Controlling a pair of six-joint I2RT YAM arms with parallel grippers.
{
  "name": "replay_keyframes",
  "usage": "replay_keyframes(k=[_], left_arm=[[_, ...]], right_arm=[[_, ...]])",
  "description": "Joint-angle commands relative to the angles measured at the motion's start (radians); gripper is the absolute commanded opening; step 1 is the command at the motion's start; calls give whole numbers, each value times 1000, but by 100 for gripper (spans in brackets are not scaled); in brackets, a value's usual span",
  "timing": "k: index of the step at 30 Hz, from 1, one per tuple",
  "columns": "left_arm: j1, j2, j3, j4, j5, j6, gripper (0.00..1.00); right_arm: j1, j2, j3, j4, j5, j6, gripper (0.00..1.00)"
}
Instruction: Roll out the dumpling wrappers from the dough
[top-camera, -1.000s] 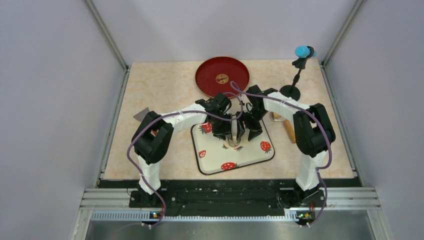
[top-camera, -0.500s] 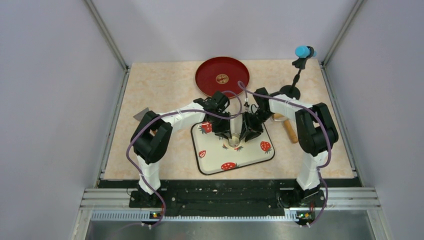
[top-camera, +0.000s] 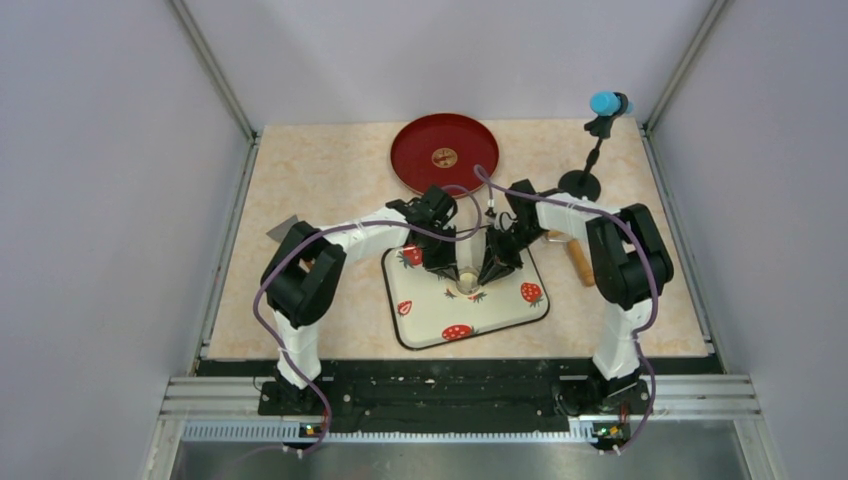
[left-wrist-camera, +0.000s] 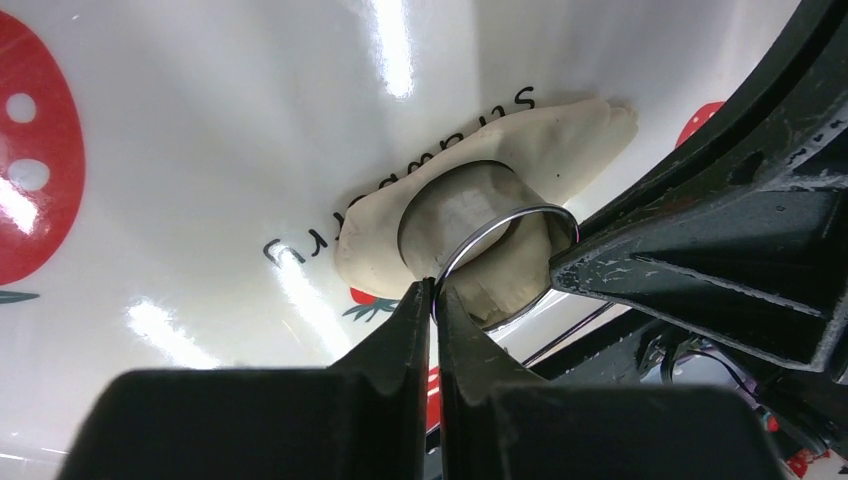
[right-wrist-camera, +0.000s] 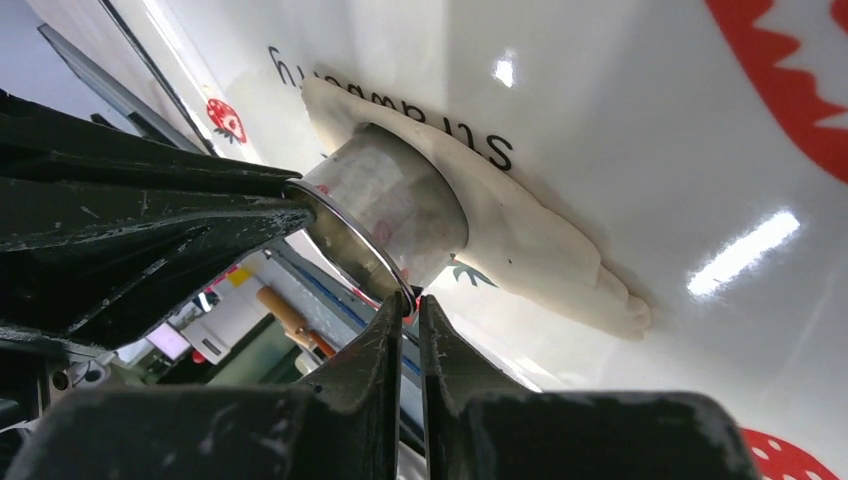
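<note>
The dough lies as a thin flat oval sheet on the strawberry tray. A small metal ring stands upright on the sheet, and dough shows inside it. My left gripper is shut on the ring's rim on one side. On the opposite side my right gripper is shut on the same rim of the ring, with the dough spread beneath. In the top view both grippers meet over the ring. No separate dumpling wrappers are in view.
A red round plate sits behind the tray. A wooden roller lies to the right of the tray, near a microphone stand. A grey scraper lies at the left, beside the left arm.
Both grippers have closed from partly open onto the ring's rim. The right gripper has drawn in slightly toward the ring. The ring and dough have stayed in place.
</note>
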Motion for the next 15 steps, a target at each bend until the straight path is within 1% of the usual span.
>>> replay_keyframes(k=[1,3,4,15], left_arm=[[1,13,-37,31,3,4,5],[0,20,-50,37,3,2,0],[1,23,-57,40,3,1,0],[1,47,-152,87,2,-11,0]], right_arm=[[1,40,-20,23,10,-21,6],[2,52,-36,24,29,-24,2],[2,57,-45,25,36,-26,0],[1,104,-133,59,112,-20,0]])
